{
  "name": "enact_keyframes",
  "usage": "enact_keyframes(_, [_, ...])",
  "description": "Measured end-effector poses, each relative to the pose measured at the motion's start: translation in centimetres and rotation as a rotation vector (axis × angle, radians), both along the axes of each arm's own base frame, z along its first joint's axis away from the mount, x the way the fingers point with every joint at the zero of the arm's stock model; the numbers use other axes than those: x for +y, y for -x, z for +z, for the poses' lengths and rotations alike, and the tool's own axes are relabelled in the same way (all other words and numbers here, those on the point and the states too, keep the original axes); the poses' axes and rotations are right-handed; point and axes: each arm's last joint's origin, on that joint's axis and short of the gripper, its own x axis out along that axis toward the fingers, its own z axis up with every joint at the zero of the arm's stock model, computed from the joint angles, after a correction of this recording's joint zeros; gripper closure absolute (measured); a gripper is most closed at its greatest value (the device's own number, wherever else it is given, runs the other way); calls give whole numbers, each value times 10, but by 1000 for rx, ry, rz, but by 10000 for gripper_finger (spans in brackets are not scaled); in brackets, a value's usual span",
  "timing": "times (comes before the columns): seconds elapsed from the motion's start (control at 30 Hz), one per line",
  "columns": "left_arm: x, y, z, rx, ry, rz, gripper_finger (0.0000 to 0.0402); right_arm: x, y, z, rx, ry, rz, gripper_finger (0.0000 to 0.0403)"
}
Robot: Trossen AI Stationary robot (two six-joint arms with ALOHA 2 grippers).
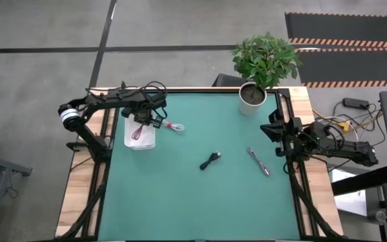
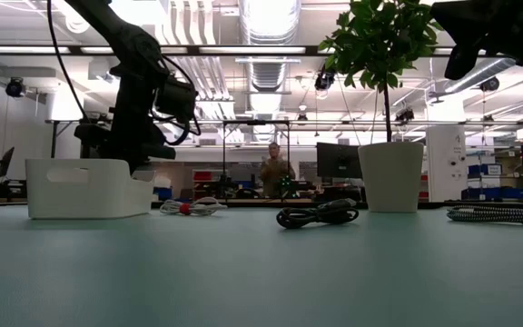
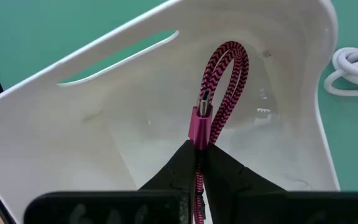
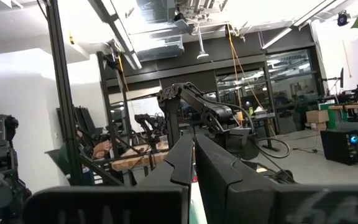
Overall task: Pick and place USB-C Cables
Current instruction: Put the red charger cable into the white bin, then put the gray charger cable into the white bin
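Note:
My left gripper (image 3: 199, 163) reaches into the white tray (image 1: 146, 141) near the table's left side and is shut on the red braided cable (image 3: 222, 81). The white cable with a red tie (image 1: 175, 126) lies on the mat just right of the tray. The black cable (image 1: 210, 160) lies mid-table. The grey cable (image 1: 259, 161) lies to its right. My right gripper (image 4: 193, 155) waits shut at the table's right edge, raised and holding nothing. My left gripper pinches the red cable bundle between its two fingers at the end by the metal connector (image 3: 201, 127). It comes from above, pointing down into the tray. The looped end (image 3: 229, 53) reaches ahead of the fingertips inside the tray walls; whether it rests on the tray floor does not show.
A potted plant (image 1: 254, 94) stands at the table's far edge, right of centre. The green mat (image 1: 200, 202) spreads toward the near edge. In the low view, a person (image 2: 276, 168) stands far off in the room behind the table.

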Motion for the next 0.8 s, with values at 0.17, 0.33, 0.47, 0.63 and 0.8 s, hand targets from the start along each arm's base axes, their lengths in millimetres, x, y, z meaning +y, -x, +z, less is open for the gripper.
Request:
enact_keyframes(0.17, [0, 0, 0, -1, 3, -1, 394, 0, 0, 0, 1, -8, 3, 394])
enact_keyframes(0.33, [0, 0, 0, -2, 3, -1, 394, 0, 0, -1, 7, -23, 9, 394])
enact_keyframes(0.47, [-1, 0, 0, -4, 11, 0, 394, 0, 0, -1, 12, -24, 9, 394])
enact_keyframes(0.63, [-1, 0, 0, -12, 24, 9, 376, 0, -1, -3, 32, -25, 8, 394])
enact_keyframes(0.8, [-3, 0, 3, -38, 52, -35, 331, -1, -3, -10, 104, -24, 2, 394])
